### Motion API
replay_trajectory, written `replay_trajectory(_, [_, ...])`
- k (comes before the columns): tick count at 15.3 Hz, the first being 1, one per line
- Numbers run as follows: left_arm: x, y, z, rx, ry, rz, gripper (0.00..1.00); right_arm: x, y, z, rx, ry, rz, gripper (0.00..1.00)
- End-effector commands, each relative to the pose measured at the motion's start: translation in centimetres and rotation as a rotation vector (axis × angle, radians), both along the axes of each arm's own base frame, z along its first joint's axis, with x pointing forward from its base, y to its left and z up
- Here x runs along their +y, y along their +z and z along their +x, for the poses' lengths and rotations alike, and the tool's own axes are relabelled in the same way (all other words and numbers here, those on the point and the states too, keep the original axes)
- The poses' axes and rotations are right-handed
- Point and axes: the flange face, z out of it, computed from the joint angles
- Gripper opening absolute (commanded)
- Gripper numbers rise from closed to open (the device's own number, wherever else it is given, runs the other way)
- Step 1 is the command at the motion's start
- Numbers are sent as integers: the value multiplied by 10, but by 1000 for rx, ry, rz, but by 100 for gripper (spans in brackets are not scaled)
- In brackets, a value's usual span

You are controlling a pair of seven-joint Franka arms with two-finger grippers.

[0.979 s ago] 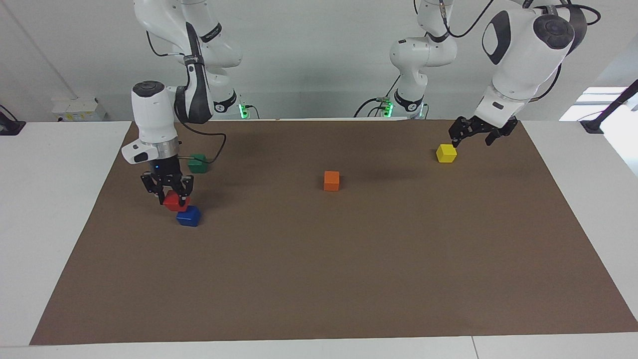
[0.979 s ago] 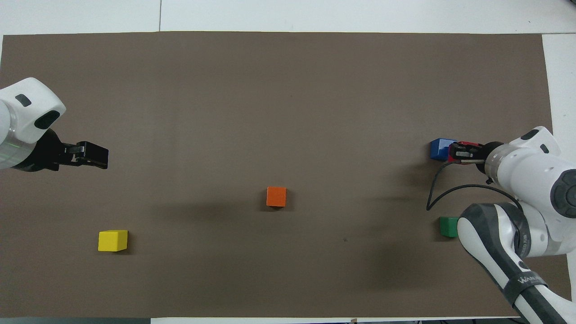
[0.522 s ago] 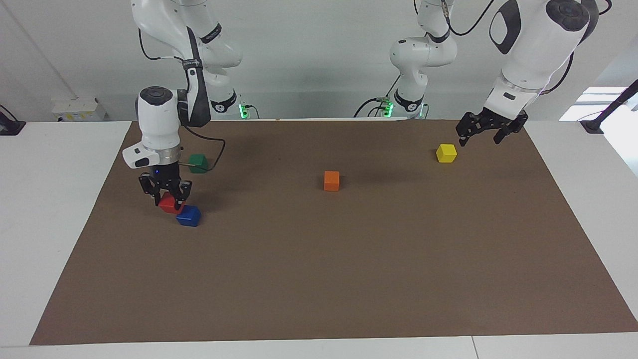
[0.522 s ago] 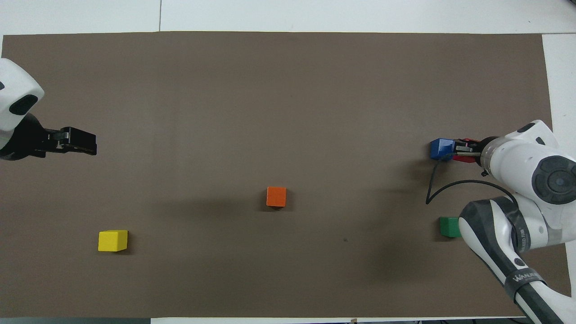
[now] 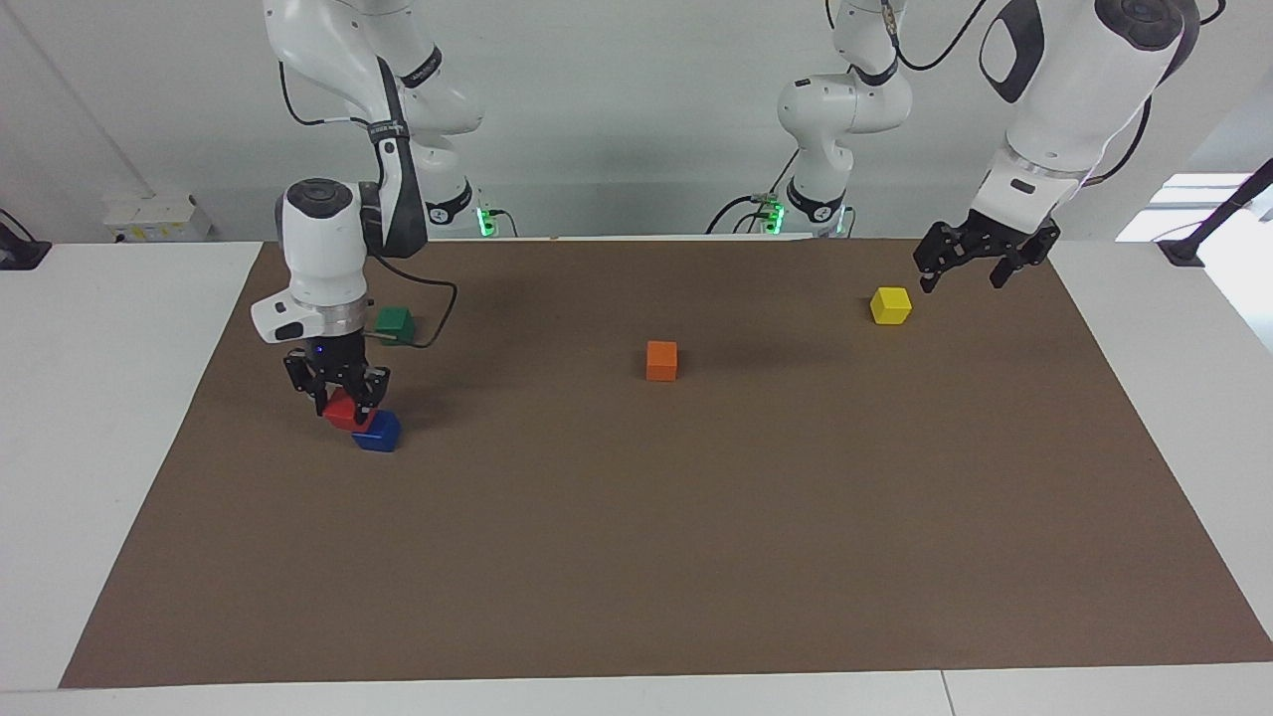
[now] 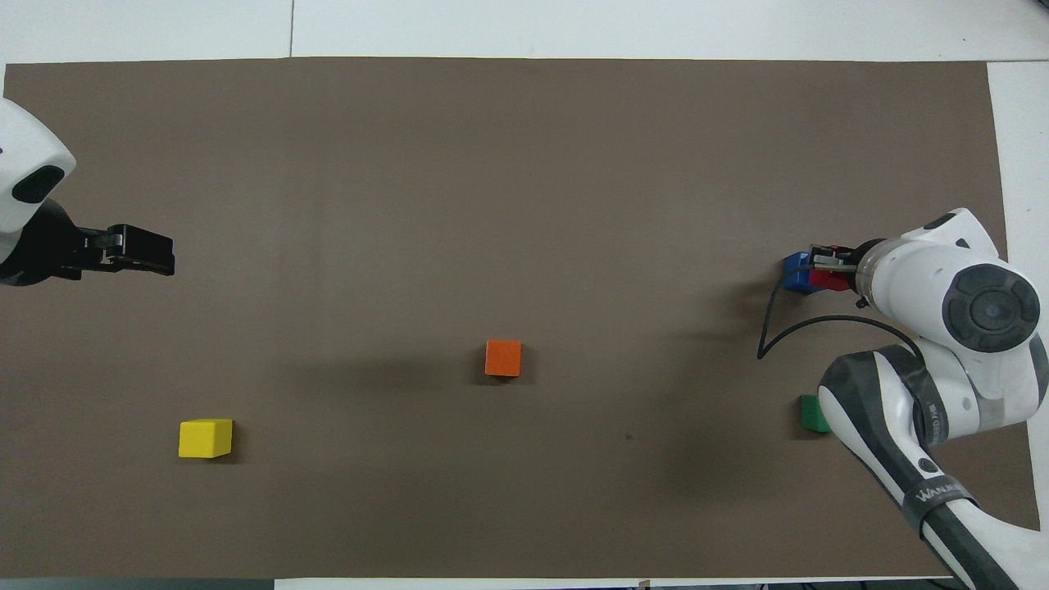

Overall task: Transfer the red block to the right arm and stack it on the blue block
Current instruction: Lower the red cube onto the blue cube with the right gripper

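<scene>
A: Report the right gripper and its load.

B: Its jaws are clamped on the red block. In the facing view the block hangs clear of the brown mat, with its lower corner overlapping the top of the blue block. I cannot tell whether the two blocks touch.

A: What does the overhead view add?

B: There the red block shows only as a sliver beside the blue block, because the right arm covers most of it. The height of the block above the mat is readable in the facing view only. The overhead view shows that the red block is offset from the blue block toward the right arm's end of the tabletop, not centred over it.

A: Report the left gripper.

B: Its jaws stand apart and hold nothing. The facing view shows it raised over the mat near the yellow block. In the overhead view the left gripper appears well apart from the yellow block.

A: Other items?

B: An orange block sits near the middle of the mat. A green block lies nearer to the robots than the blue block; in the overhead view it is partly covered by the right arm.
</scene>
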Motion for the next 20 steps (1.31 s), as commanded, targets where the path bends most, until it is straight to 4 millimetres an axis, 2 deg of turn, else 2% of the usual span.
replay_trajectory(1, [3, 0, -1, 2, 10, 13, 100, 10, -4, 8, 4, -24, -7, 0])
replay_trajectory(20, [3, 0, -2, 6, 12, 13, 100, 3, -7, 8, 9, -29, -10, 0])
